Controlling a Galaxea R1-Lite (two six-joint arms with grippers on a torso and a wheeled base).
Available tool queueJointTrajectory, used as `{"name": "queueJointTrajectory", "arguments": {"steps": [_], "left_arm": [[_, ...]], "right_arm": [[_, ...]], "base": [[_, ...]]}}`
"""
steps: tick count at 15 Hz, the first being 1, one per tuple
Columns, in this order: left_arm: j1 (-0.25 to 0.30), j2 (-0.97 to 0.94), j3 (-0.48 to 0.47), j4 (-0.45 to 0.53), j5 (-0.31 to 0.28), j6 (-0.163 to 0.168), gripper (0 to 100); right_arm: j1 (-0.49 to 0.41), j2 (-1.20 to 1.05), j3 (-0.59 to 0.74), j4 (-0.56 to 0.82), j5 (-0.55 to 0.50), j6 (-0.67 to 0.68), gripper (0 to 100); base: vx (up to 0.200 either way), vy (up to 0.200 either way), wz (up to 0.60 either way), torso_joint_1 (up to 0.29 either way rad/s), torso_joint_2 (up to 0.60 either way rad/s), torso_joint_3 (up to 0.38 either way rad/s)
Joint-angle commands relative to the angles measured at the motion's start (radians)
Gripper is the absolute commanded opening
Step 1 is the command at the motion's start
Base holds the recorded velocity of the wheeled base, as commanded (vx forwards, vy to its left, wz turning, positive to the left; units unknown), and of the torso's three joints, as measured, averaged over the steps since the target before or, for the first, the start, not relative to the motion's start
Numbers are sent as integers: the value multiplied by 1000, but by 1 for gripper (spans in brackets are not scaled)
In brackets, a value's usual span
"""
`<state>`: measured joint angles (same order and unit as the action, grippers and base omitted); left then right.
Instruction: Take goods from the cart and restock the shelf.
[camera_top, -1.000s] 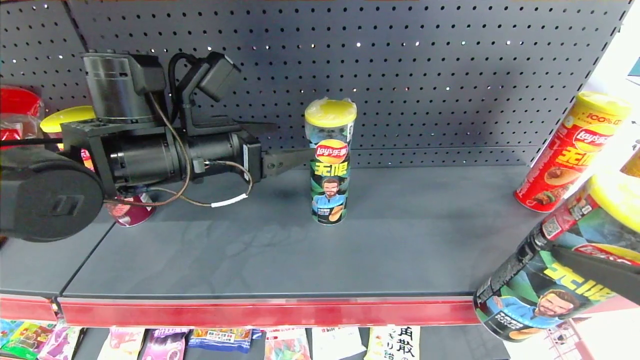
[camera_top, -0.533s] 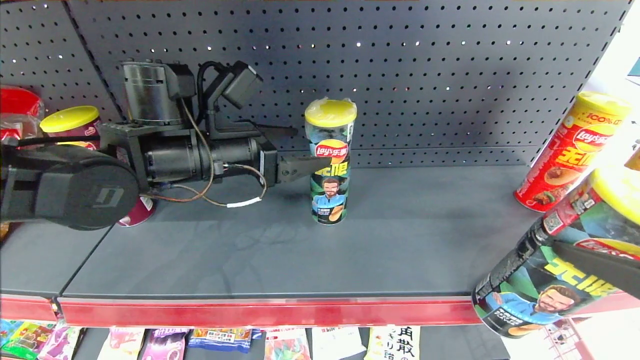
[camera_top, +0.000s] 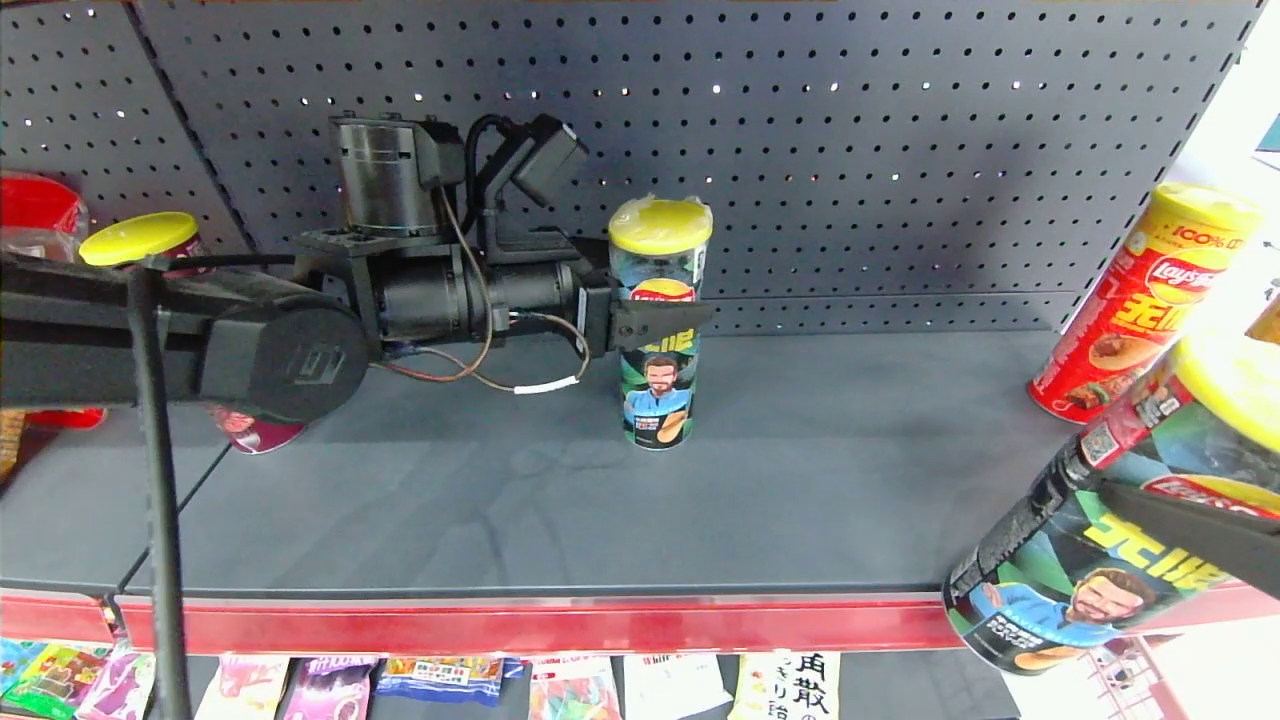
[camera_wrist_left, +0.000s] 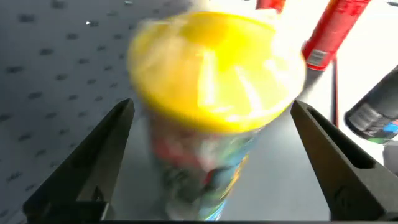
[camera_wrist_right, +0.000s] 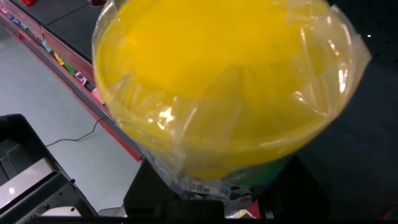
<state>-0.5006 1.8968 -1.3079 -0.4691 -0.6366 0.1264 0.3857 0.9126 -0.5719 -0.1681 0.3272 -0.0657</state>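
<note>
A green chip can (camera_top: 658, 395) with a yellow lid stands upright mid-shelf, near the pegboard. My left gripper (camera_top: 672, 318) comes in from the left at label height, open, one finger (camera_top: 655, 322) across the can's front. In the left wrist view the can (camera_wrist_left: 214, 68) sits between both fingers (camera_wrist_left: 93, 168) with a gap on each side. At the lower right, in front of the shelf edge, my right gripper (camera_top: 1110, 500) is shut on a second green chip can (camera_top: 1060, 590), held tilted. Its yellow lid (camera_wrist_right: 224, 74) faces the right wrist camera.
A red chip can (camera_top: 1140, 300) leans at the shelf's right end. A purple can with a yellow lid (camera_top: 140, 238) and a red-lidded item (camera_top: 35, 205) stand at the left. The grey shelf (camera_top: 820, 470) has a red front strip (camera_top: 520, 625); snack packs (camera_top: 440, 680) hang below.
My left arm has moved right along the shelf until its open fingers straddle the upright can. The can held by my right gripper has hardly shifted.
</note>
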Motion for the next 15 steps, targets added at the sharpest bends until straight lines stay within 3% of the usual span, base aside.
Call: {"name": "queueJointTrajectory", "arguments": {"steps": [1, 7, 8, 15], "left_arm": [[-3, 25, -10, 0, 2, -1, 100], [-4, 67, -53, 1, 2, -2, 100], [-4, 71, -54, 1, 0, -2, 0], [-6, 38, -22, 1, -2, -11, 0]], "right_arm": [[1, 11, -8, -1, 0, 0, 0], [1, 19, -9, -1, -2, 0, 0], [1, 19, -8, 1, -2, 0, 0], [1, 26, -8, -1, -2, 0, 0]], "base": [[0, 0, 0, 0, 0, 0], [0, 0, 0, 0, 0, 0], [0, 0, 0, 0, 0, 0], [0, 0, 0, 0, 0, 0]]}}
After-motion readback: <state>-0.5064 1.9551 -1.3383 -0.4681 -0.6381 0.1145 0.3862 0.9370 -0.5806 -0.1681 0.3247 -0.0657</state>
